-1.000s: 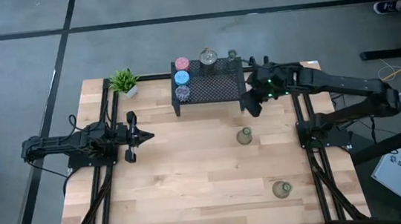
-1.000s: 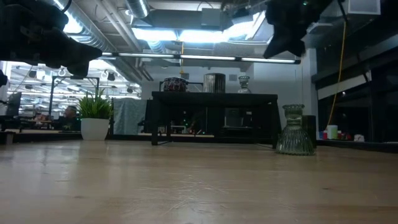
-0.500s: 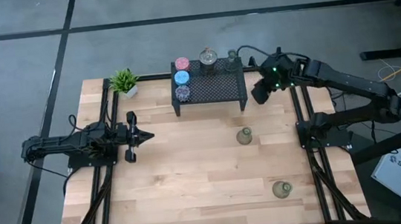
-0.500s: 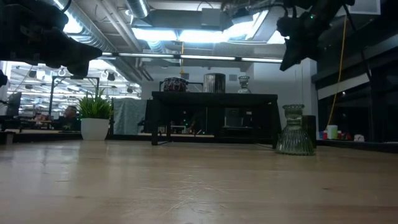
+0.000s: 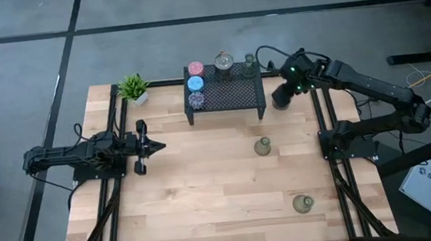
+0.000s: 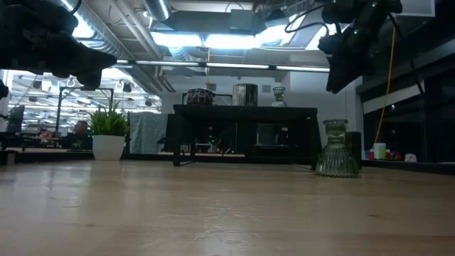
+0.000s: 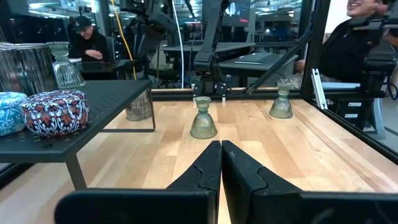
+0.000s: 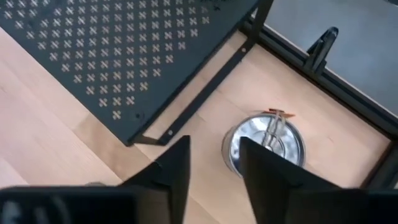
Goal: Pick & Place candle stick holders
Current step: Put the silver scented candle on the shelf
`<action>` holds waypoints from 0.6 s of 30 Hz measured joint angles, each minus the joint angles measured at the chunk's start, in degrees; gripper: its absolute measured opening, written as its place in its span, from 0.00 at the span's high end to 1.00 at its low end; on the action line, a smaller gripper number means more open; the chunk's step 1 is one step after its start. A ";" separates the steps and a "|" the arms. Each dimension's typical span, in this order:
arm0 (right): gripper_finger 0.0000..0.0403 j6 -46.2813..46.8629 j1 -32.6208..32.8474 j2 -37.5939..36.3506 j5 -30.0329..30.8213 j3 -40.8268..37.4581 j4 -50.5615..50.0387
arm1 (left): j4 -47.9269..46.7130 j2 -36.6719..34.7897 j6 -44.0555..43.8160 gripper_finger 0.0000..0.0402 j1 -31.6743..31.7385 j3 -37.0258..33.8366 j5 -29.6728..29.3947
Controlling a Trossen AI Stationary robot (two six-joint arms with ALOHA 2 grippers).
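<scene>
A black mesh rack (image 5: 229,95) at the table's far side bears pink (image 5: 196,69), light blue (image 5: 195,82), speckled dark (image 5: 196,99), silver (image 5: 224,61) and clear glass (image 5: 249,59) candle stick holders. Two olive-grey glass holders (image 5: 262,147) (image 5: 303,203) stand upright on the wood. Another silver holder (image 8: 267,149) stands on the table beside the rack's right leg. My right gripper (image 8: 214,168) hovers open above it, slanting down, touching nothing. My left gripper (image 7: 221,158) is shut and level at the table's left.
A small green potted plant (image 5: 133,87) stands at the far left corner. Black frame rails (image 5: 321,117) run along both sides of the table. The wood between the arms holds only the two glass holders and the silver one beside the rack. People sit in the room beyond (image 7: 87,40).
My right gripper has swung from in front of the rack's right end toward the table's right and far edges, and has tipped further downward. The holders have kept their places.
</scene>
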 joint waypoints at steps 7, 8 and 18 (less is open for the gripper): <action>0.47 -0.91 -1.96 0.00 -0.02 0.02 -4.25 | 0.02 0.00 -0.02 0.98 0.00 0.00 0.00; 0.45 -1.86 -2.02 0.00 -0.04 0.02 -4.90 | 0.02 0.00 0.00 0.98 0.00 0.00 0.00; 0.28 -16.72 -1.89 0.02 -0.19 0.04 -12.13 | 0.04 0.00 -0.04 0.98 0.00 0.00 0.00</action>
